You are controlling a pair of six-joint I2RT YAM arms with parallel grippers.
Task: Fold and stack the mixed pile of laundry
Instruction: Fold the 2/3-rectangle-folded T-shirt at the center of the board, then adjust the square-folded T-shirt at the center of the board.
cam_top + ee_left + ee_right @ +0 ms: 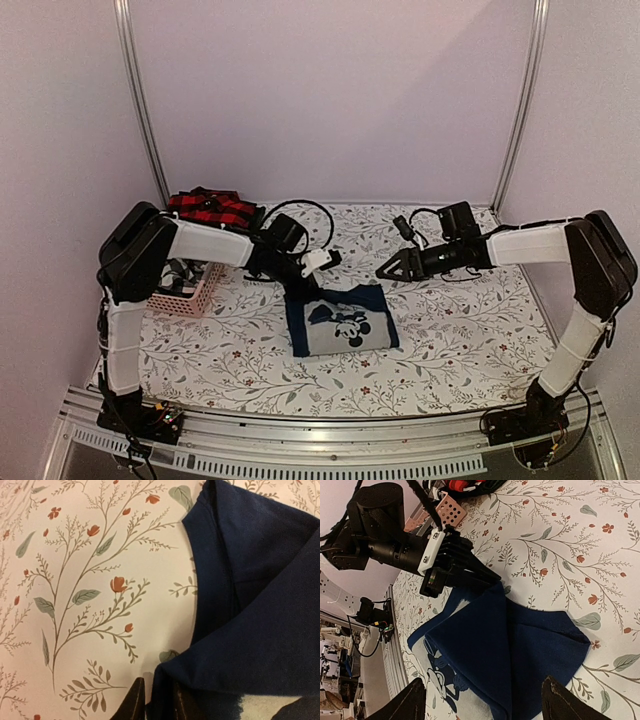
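The navy garment (340, 322) lies near the middle of the flowered table (470, 330), folded into a rough rectangle with a pale panel and a cartoon mouse facing up. The rest of the laundry sits well apart at the left, where a red-and-black plaid piece (210, 207) is heaped behind the pink basket (200, 295). The left gripper (157, 706) is at the garment's far left corner, its fingertips (132, 705) close together with a fold of navy cloth pinched between them. The right gripper (385, 270) hovers beside the far right corner with its jaws spread wide and nothing in them. The cloth looks light, soft and floppy. It drapes into loose creases, holds no shape of its own, and its layers are likely to slide apart if pulled from one side only. The safest hold is probably on the doubled edges at two corners, catching all the layers together. Pinching the top layer alone would likely undo the fold.
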